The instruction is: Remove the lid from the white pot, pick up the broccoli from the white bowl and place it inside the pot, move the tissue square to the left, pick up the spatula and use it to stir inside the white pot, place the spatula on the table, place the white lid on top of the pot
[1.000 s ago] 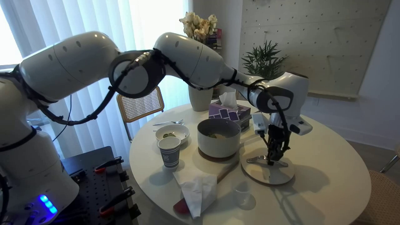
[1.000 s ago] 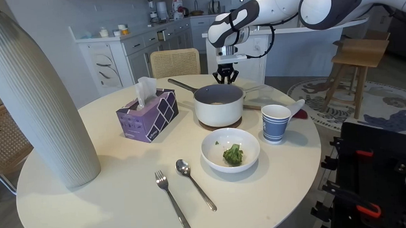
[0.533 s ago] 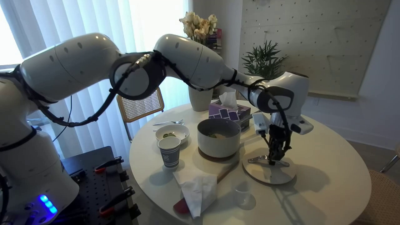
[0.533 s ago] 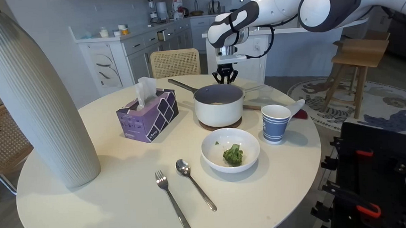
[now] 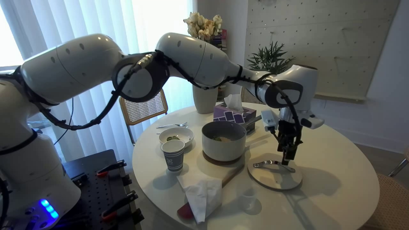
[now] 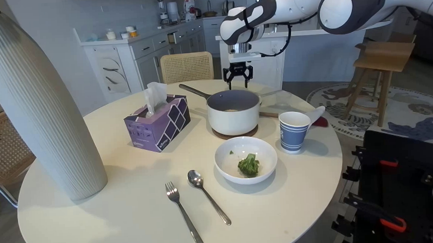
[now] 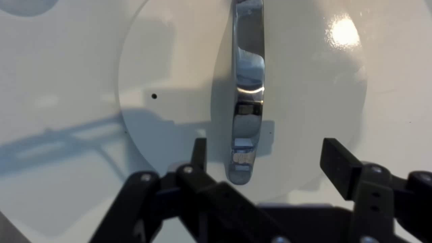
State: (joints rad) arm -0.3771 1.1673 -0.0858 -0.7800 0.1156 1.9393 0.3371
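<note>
The round white lid (image 5: 274,179) rests flat on the table (image 5: 345,182), beside the white pot (image 5: 223,149). Just above its grey metal handle (image 7: 248,74), my gripper (image 7: 265,148) stands open; the handle's near end shows between the spread fingers, apart from both. Uncovered, the pot has some pale and green bits inside. Broccoli (image 6: 249,165) sits in the white bowl (image 6: 224,169). A white tissue square (image 5: 203,193) drapes over the middle of the spatula, whose dark red head (image 5: 185,211) and wooden handle (image 5: 232,175) stick out either side.
A patterned paper cup (image 5: 174,156) stands by the bowl. Near the lid is a small clear dish (image 5: 247,198). The purple tissue box (image 6: 161,122) and tall white vase (image 6: 53,119) stand farther back. A fork (image 6: 184,214) and spoon (image 6: 209,197) lie beside the bowl.
My gripper has let go of the lid's handle, spread its jaws and risen a little. The lid shifted slightly to the side earlier and now stays on the table.
</note>
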